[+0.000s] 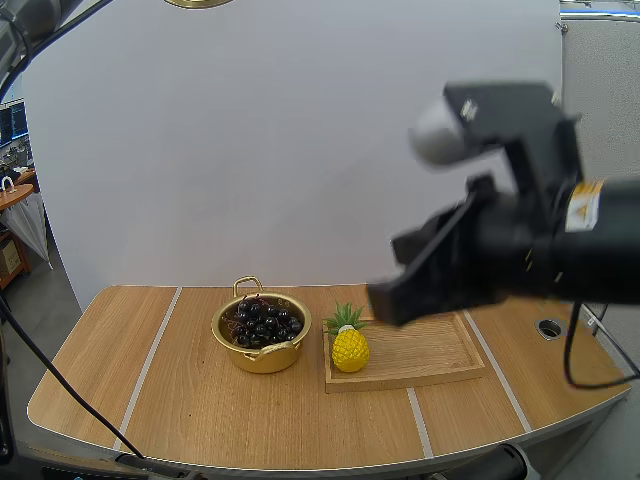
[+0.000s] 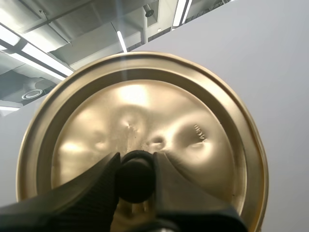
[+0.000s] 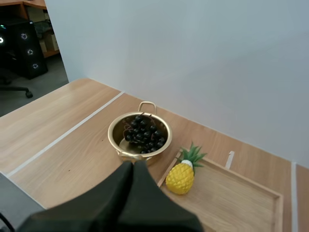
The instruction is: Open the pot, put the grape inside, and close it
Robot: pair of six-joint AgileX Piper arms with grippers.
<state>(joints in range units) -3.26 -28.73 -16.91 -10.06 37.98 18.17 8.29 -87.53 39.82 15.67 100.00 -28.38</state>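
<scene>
The gold pot (image 1: 260, 352) stands uncovered on the table, and the dark bunch of grapes (image 1: 262, 320) lies inside it. Its gold lid (image 2: 145, 116) is held up in the air, my left gripper (image 2: 135, 162) shut on the lid's black knob (image 2: 135, 180). A sliver of the lid's rim (image 1: 198, 3) shows high above the table. My right gripper (image 1: 388, 300) hangs above the tray, right of the pot. In the right wrist view its fingers (image 3: 133, 169) lie together as one wedge, shut on nothing, short of the pot (image 3: 118, 140) and grapes (image 3: 142, 131).
A wooden tray (image 1: 430, 352) lies right of the pot, with a yellow toy pineapple (image 1: 349, 346) on its left end. That pineapple (image 3: 180, 177) and the tray (image 3: 236, 193) sit beside the pot. White stripes cross the wooden tabletop (image 1: 120, 370).
</scene>
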